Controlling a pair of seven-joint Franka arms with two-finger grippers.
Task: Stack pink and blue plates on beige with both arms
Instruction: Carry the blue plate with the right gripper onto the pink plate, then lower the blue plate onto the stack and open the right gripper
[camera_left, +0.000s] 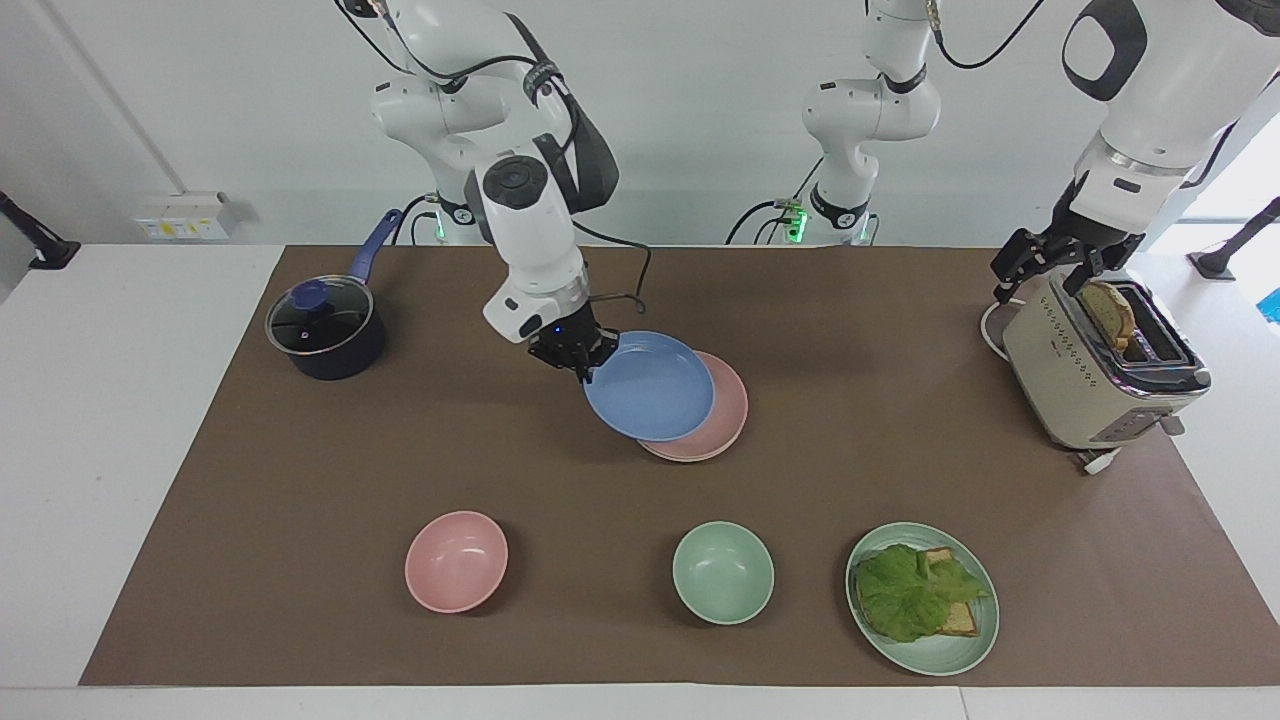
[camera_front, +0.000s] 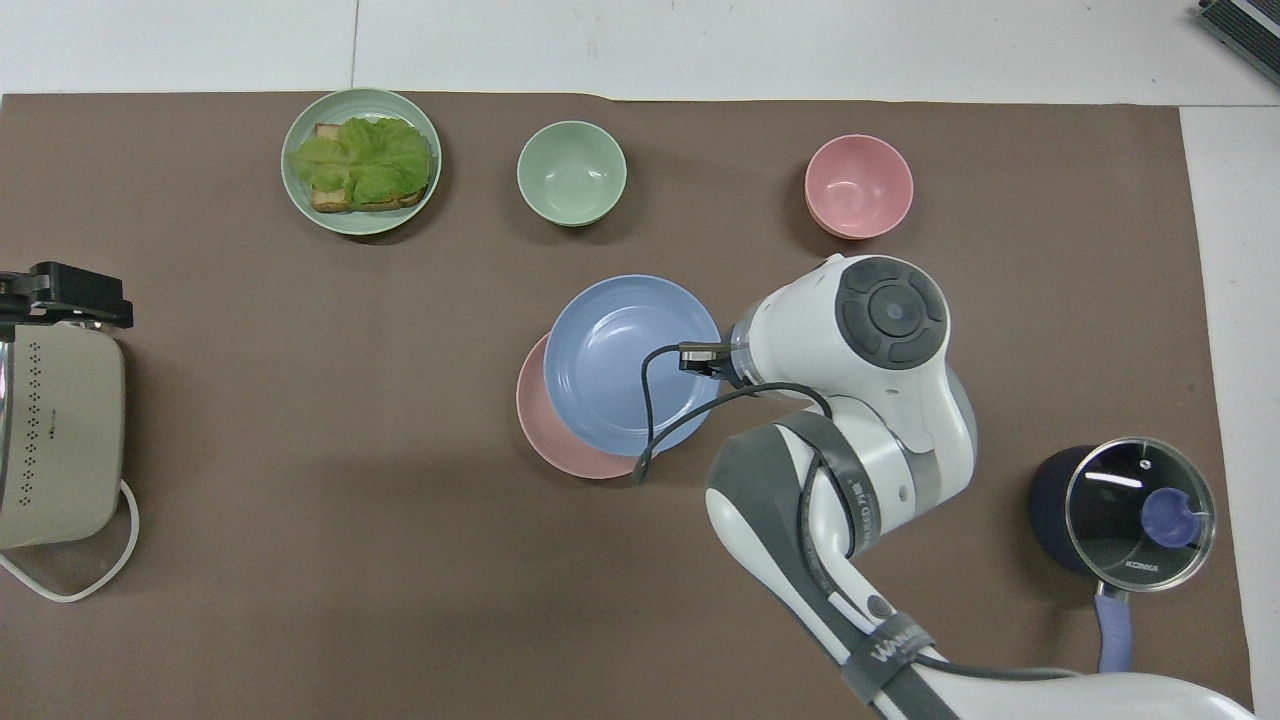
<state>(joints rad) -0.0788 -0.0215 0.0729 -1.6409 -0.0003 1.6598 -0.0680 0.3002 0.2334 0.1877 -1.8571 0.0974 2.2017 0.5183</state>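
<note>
My right gripper (camera_left: 585, 368) (camera_front: 702, 355) is shut on the rim of the blue plate (camera_left: 650, 390) (camera_front: 620, 365). It holds the plate slightly tilted, a little above the table. The blue plate overlaps most of the pink plate (camera_left: 727, 420) (camera_front: 558, 450), which lies on the mat mid-table, and is offset from it toward the right arm's end. I cannot tell whether the two plates touch. The beige plate is hidden. My left gripper (camera_left: 1058, 266) (camera_front: 62, 292) stands open just over the toaster (camera_left: 1100, 375), with nothing between its fingers.
A slice of toast (camera_left: 1110, 315) sticks out of the toaster. A lidded dark pot (camera_left: 325, 335) (camera_front: 1120, 510) sits at the right arm's end. Farther from the robots stand a pink bowl (camera_left: 456, 560), a green bowl (camera_left: 722, 572) and a green plate with lettuce and toast (camera_left: 922, 598).
</note>
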